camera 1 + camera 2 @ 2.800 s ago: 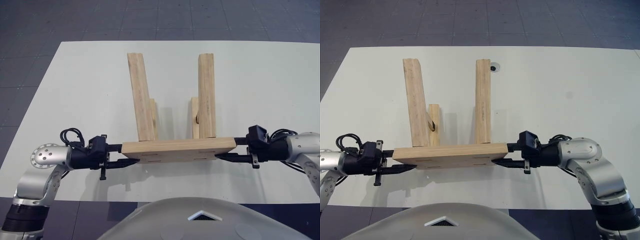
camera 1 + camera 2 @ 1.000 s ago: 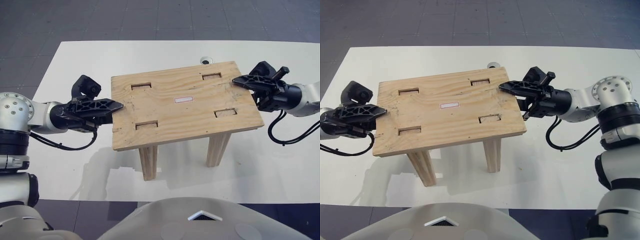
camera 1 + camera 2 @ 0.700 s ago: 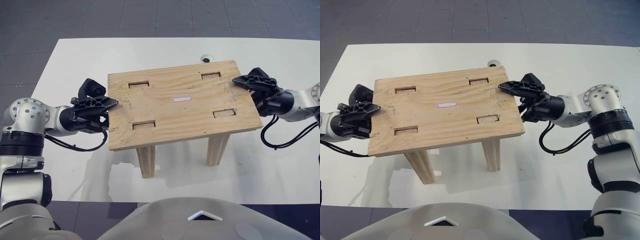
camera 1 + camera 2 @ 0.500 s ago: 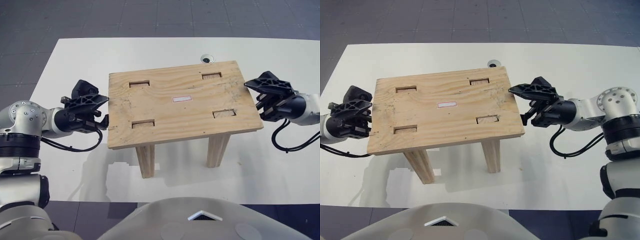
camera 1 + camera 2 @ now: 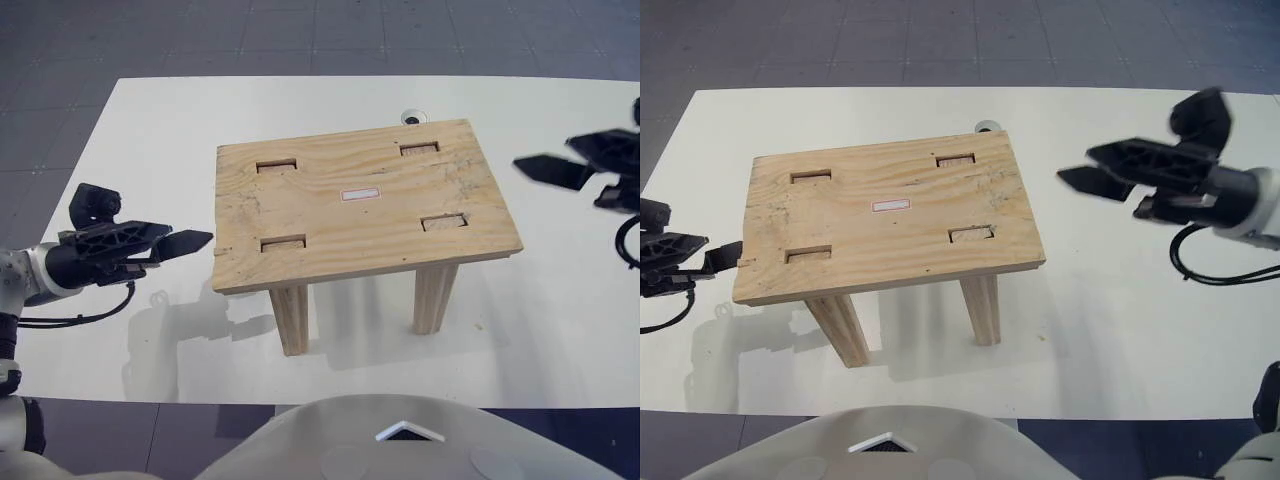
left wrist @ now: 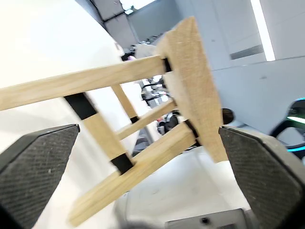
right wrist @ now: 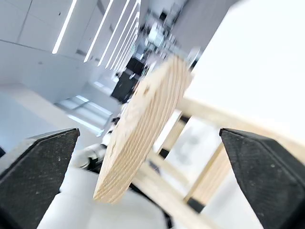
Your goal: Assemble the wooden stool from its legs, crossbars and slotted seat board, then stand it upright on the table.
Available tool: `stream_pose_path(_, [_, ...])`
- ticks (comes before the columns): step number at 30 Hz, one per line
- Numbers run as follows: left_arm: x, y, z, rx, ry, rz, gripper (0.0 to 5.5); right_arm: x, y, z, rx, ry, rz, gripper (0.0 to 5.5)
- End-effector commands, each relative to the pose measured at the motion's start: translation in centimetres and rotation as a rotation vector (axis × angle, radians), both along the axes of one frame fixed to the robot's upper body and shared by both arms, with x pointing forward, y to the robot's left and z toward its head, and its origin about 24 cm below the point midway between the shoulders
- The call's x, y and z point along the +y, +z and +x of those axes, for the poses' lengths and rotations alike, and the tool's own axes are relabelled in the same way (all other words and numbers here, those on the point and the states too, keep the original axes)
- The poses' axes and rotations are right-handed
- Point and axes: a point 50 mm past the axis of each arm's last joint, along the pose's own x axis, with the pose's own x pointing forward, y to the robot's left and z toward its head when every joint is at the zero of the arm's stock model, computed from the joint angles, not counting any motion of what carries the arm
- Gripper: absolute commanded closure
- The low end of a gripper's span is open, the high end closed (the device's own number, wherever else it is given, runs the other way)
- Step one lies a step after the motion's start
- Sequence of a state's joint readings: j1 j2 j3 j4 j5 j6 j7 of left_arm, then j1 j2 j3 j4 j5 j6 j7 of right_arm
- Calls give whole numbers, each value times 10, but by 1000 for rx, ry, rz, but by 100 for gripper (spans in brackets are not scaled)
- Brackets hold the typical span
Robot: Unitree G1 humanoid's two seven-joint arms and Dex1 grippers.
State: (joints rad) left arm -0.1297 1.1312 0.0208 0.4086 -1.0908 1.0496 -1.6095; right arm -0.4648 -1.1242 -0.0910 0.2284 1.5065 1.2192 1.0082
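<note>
Wooden stool [image 5: 370, 225], one, stands upright showing four seat slots [image 5: 283, 243] between left gripper [image 5: 188, 244] and right gripper [image 5: 1078, 166], both spread open.

Stool [image 5: 330, 222] raw pale wood w/ visible grain, table [image 5: 150, 130] smooth matt white, fingers [image 6: 38, 162] black textured pads

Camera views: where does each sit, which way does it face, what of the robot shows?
Left eye view: on the head, looking forward and down at the stool upright on the table; left gripper at left.
Right eye view: beside it, same aim; right gripper at right.
Left wrist view: on the left wrist, facing the stool's side between its open fingers.
Right wrist view: on the right wrist, facing the opposite side, fingers open.
Shared: both eye views show the same scene.
</note>
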Motion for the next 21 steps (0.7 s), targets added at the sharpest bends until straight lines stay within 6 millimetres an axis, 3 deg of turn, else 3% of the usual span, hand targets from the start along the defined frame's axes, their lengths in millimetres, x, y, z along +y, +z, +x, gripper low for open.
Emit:
stream_pose_path(1, [20, 0, 5, -209, 108, 174, 4, 11, 26, 13, -324, -123, -67, 0])
stream_pose_path(6, [17, -6, 8, -373, 310, 201, 4, 67, 61, 18, -621, -303, -71, 0])
stream_pose_path(8, [3, -18, 15, -342, 416, 299, 4, 95, 66, 8, -823, -361, -280, 0])
stream_pose_path(10, [-11, -25, 21, -367, 523, 463, 4, 118, 67, -2, -907, -375, -351, 0])
stream_pose_path(13, [-37, -26, 21, -410, 524, 477, 4, 137, 57, -16, -857, -319, -373, 0])
stream_pose_path(16, [-48, -35, 28, -366, 641, 543, 4, 155, 51, -33, -915, -190, -447, 0])
stream_pose_path(21, [-61, -58, 34, -308, 708, 639, 4, 174, 54, -34, -896, -71, -456, 0])
